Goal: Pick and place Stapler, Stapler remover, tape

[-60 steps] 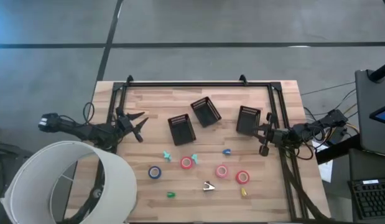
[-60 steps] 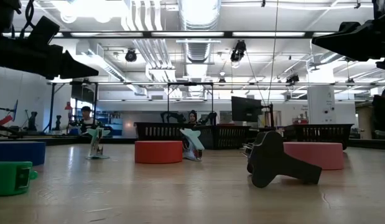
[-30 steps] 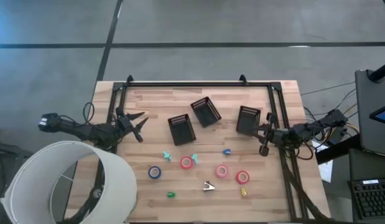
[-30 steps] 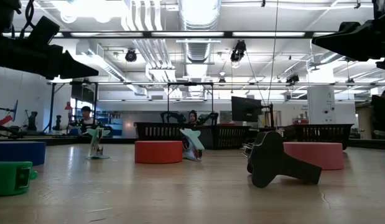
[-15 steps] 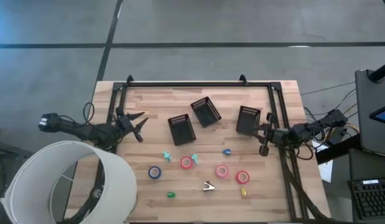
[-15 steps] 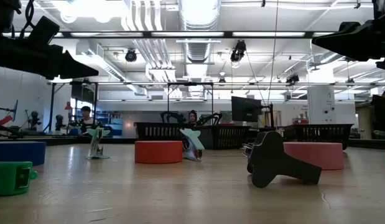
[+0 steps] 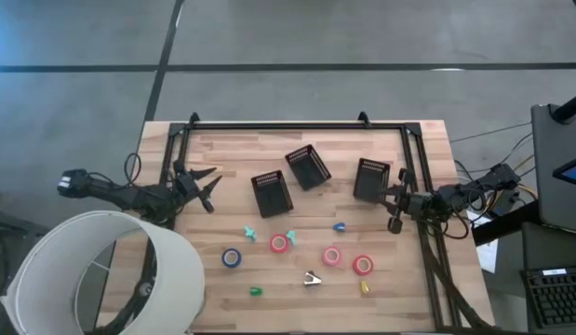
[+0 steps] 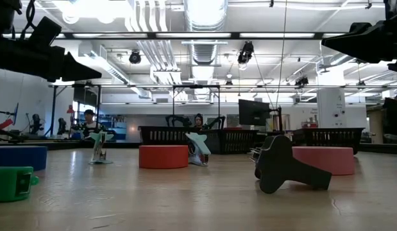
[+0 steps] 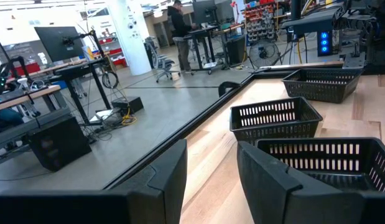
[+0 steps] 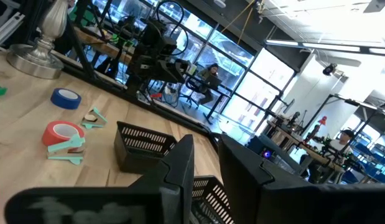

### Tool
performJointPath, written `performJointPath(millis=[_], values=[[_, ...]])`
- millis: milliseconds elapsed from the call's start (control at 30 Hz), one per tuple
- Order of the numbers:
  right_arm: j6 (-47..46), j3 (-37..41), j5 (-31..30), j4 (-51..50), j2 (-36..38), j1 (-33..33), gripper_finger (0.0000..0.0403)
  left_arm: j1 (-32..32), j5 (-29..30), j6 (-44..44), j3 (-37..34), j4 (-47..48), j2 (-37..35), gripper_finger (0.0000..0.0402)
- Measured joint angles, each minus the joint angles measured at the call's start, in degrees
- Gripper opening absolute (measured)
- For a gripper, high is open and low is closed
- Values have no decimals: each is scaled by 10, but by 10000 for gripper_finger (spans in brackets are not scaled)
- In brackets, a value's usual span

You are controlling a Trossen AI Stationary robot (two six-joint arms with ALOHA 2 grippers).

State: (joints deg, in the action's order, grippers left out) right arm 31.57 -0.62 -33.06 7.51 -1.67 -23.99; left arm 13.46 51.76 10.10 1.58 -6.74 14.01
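Observation:
Four tape rolls lie flat on the near half of the table: blue [image 7: 232, 258], red [image 7: 279, 244], pink [image 7: 331, 256] and red [image 7: 363, 265]. Two small teal pieces [image 7: 249, 232] [image 7: 290, 236] and a dark metal piece [image 7: 312, 278] lie among them. My left gripper [image 7: 211, 190] hovers open at the table's left edge, level with the bins. My right gripper [image 7: 395, 207] hovers open at the right edge, beside the right bin. In the right wrist view the blue roll [image 10: 66, 98] and a red roll [image 10: 63, 132] show beyond my fingers.
Three black mesh bins stand in a row across the middle: left [image 7: 272, 193], centre [image 7: 308, 167], right [image 7: 371, 179]. Tiny solid green [image 7: 256, 291], blue [image 7: 339, 226] and yellow [image 7: 365, 288] pieces lie near the rolls. A white lampshade [image 7: 101, 274] overhangs the near left corner.

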Motion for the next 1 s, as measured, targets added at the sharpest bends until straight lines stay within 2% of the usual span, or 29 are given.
performJointPath(millis=[367,733,867,1000], values=[[1,0,0,0,0,0,87,0,0,0,0,0,0,145],[-1,0,1,0,0,0,69,0,0,0,0,0,0,145],[-93,0,28,5,0,0,69,0,0,-8,0,0,0,145],[-227,0,80,25,0,0,76,0,-13,-94,0,-4,0,145]])
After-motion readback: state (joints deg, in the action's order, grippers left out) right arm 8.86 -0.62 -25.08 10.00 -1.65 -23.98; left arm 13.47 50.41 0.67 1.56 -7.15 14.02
